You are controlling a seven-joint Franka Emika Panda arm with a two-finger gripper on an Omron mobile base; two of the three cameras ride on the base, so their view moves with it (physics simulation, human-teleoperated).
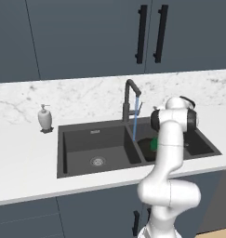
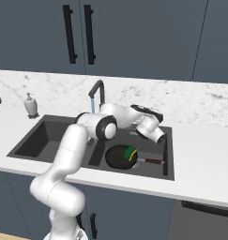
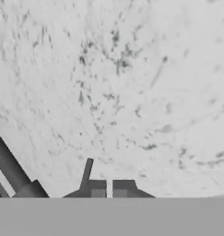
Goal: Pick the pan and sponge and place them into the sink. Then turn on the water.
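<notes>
You see the pan (image 2: 119,157), round and black with a dark reddish handle pointing right, lying in the right basin of the sink (image 2: 54,123). The sponge (image 2: 130,153), green over yellow, rests on the pan's right side. A thin light-blue stream of water (image 1: 135,122) falls from the dark faucet (image 1: 129,100) down near the central wall of the sink. The hand (image 3: 108,192) shows its two dark fingertips (image 3: 97,192) close together, with only a narrow gap and nothing between them, facing the marble wall (image 3: 132,83) beside the faucet's small lever (image 3: 87,170). A white soap bottle (image 1: 45,117) stands on the desk (image 1: 21,158) to the left.
</notes>
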